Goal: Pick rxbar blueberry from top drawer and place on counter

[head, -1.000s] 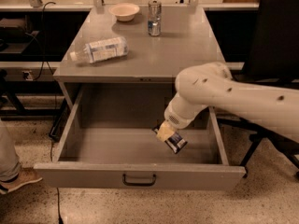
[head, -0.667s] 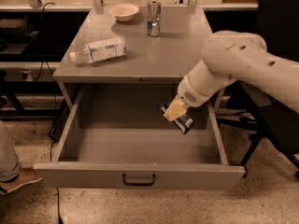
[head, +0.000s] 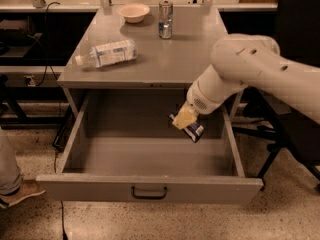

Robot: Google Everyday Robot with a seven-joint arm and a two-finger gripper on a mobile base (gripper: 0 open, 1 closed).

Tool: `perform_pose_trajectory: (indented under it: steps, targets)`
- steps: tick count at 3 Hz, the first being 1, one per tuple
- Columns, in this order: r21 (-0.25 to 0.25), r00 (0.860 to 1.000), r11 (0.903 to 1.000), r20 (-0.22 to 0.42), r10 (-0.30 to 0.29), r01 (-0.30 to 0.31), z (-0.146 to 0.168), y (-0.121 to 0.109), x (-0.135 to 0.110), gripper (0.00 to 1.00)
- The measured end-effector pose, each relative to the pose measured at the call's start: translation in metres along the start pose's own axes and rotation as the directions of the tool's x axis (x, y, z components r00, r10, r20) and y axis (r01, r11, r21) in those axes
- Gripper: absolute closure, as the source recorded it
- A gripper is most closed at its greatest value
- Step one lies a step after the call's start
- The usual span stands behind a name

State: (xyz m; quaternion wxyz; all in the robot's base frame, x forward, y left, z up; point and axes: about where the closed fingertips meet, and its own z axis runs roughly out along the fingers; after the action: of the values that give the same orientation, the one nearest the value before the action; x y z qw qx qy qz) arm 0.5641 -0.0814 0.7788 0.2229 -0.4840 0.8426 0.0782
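Note:
The top drawer [head: 150, 188] is pulled wide open, with its dark handle at the front. My gripper [head: 184, 119] hangs over the drawer's right rear part, below the counter's front edge. It is shut on the rxbar blueberry [head: 194, 130], a dark blue bar with white markings that sticks out below and to the right of the yellowish fingertips [head: 182, 118]. The bar is lifted clear of the drawer floor. The grey counter [head: 165, 59] lies just behind and above the gripper.
On the counter lie a clear plastic bottle [head: 107, 53] on its side at the left, a pale bowl [head: 133, 12] at the back and a small can [head: 165, 19] beside it. A dark chair [head: 295, 134] stands at the right. A person's shoe [head: 17, 191] is at the lower left.
The gripper has risen from the drawer floor with the rxbar blueberry in it and moved back toward the counter's front edge. The arm has swung up and to the right.

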Motion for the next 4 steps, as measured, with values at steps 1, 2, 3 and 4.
perform_pose_trajectory:
  steps: [1, 2, 3, 4]
  targets:
    - [0.041, 0.999, 0.9991, 0.033, 0.005, -0.007, -0.025, -0.018, -0.007, 1.0]
    - [0.108, 0.998, 0.994, 0.065, -0.026, 0.019, -0.062, -0.04, -0.027, 1.0]
    - [0.173, 0.992, 0.9824, 0.089, -0.088, 0.072, -0.084, -0.078, -0.068, 1.0]
    - [0.206, 0.988, 0.9735, 0.099, -0.122, 0.099, -0.083, -0.107, -0.096, 1.0]
